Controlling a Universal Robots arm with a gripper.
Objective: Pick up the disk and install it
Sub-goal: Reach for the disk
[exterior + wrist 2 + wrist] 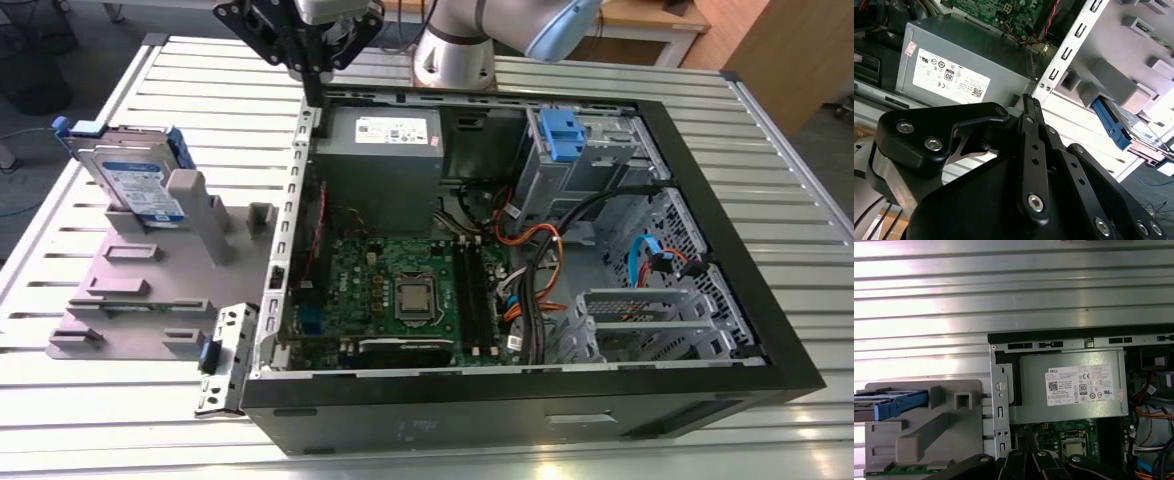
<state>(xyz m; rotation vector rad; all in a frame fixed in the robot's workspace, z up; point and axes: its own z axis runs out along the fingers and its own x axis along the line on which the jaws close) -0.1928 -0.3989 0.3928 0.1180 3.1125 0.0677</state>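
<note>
The disk (pixel 136 185) stands on edge in a slot of the grey holder (pixel 140 295) at the exterior view's left, silver with a blue-and-white label and blue side rails. My gripper (pixel 312 92) hangs above the back left corner of the open computer case (pixel 731 235), well apart from the disk, to the disk's right in the exterior view. Its two black fingers (pixel 1029 102) are pressed together with nothing between them. In the second wrist view the disk's blue rail (pixel 1111 126) shows beyond the case wall. In the first wrist view the disk (pixel 889 402) lies beside the case.
Inside the case sit a grey power supply box (pixel 380 140) with a white sticker, a green motherboard (pixel 400 290), cables, and a metal drive cage with a blue latch (pixel 561 138). A metal bracket (pixel 224 355) sticks out at the case's left side, near the front left corner. The ribbed metal table (pixel 80 420) surrounds everything.
</note>
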